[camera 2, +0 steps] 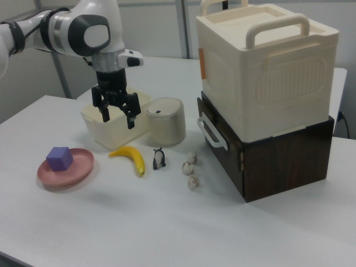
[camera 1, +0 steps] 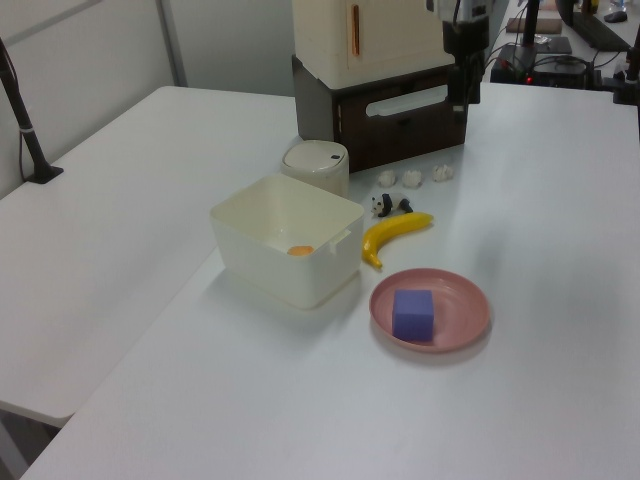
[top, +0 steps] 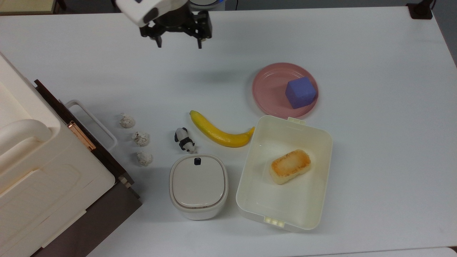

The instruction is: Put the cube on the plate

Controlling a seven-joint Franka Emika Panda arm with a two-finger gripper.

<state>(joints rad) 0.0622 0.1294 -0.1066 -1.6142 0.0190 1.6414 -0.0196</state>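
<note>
The arm enters the right view from the upper left, its white and grey links bending at a rounded joint into a wrist that points straight down. Below the wrist hangs the black gripper (camera 2: pixel 117 118), its 2 fingers (camera 2: pixel 132 119) spread wide apart with nothing between them, tips aimed downward and held in the air. In the top view the gripper (top: pixel 178 44) sits near the upper edge, left of centre, under a white wrist housing, and both finger tips stand clearly separated. In the left view part of the dark wrist and 1 finger hang down from the top edge, right of centre.
</note>
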